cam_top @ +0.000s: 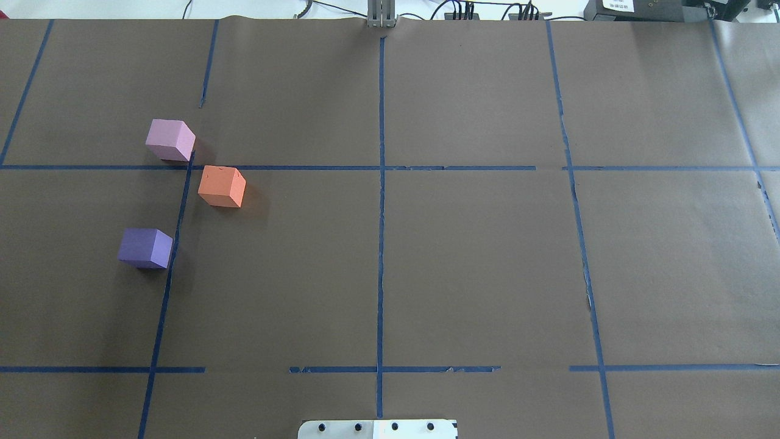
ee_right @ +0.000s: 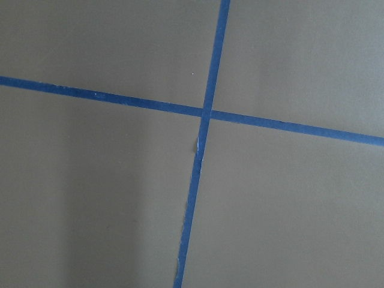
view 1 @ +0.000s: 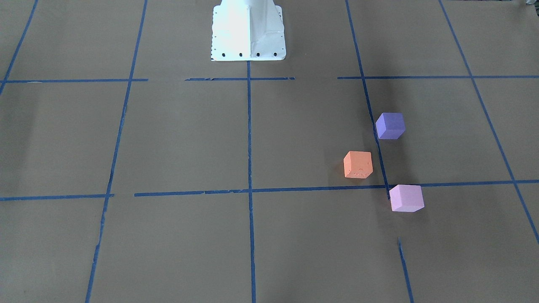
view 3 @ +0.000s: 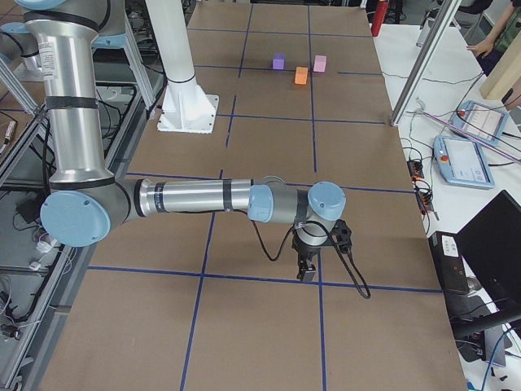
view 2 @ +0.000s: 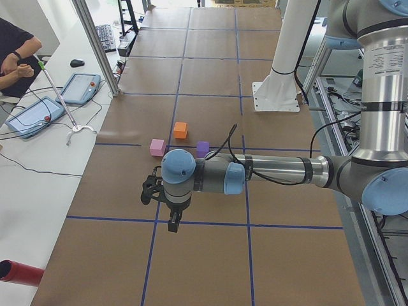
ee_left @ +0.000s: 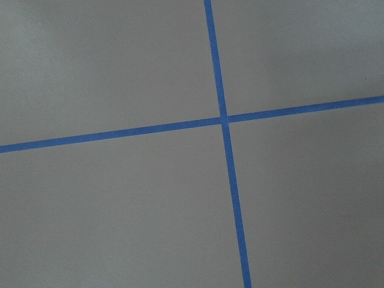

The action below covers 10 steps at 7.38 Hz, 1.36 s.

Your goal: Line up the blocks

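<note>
Three cubes sit apart on the brown table cover on the robot's left side. The dark purple block (cam_top: 145,247) is nearest the robot, the orange block (cam_top: 222,186) is further out, and the pale pink block (cam_top: 170,139) is farthest. They also show in the front view: purple (view 1: 390,125), orange (view 1: 358,164), pink (view 1: 406,198). My left gripper (view 2: 172,223) hangs over the table's left end, well short of the blocks. My right gripper (view 3: 305,273) hangs over the far right end. I cannot tell whether either is open or shut. Both wrist views show only paper and tape.
Blue tape lines (cam_top: 381,201) divide the cover into a grid. The white robot pedestal (view 1: 248,31) stands at the robot's edge. Beside the table in the left view are a metal post (view 2: 95,44), a teach pendant (view 2: 80,88) and a seated operator (view 2: 16,54).
</note>
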### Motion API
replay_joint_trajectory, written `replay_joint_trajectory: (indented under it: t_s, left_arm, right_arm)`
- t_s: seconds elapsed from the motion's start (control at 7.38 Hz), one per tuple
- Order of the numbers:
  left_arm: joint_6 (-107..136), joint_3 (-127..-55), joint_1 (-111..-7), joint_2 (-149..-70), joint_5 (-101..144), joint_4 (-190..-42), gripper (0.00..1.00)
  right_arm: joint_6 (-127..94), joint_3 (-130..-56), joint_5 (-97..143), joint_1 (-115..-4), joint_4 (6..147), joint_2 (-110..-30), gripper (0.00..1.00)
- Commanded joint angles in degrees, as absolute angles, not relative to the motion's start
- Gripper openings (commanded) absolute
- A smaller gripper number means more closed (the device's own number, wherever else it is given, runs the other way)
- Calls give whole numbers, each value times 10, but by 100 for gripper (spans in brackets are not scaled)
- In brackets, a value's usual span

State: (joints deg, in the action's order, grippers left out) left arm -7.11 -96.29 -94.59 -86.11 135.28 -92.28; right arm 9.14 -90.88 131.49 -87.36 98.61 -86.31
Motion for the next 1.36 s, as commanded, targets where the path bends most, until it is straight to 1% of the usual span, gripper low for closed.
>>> replay_joint_trajectory:
  t_s: [0.0,0.95,1.22]
  left_arm:
    - [-70,-963,-947,-868,1349,-922,100]
    - [-71,-966,-948,-860,1352,-924,100]
    - [-71,-969,-947,-871,1349,-922,100]
  right_arm:
    - [91,-909,1315,-874,986,-863,100]
    - [91,-909,1315,-874,986,-863,100]
    - [91,-909,1315,-874,986,-863,100]
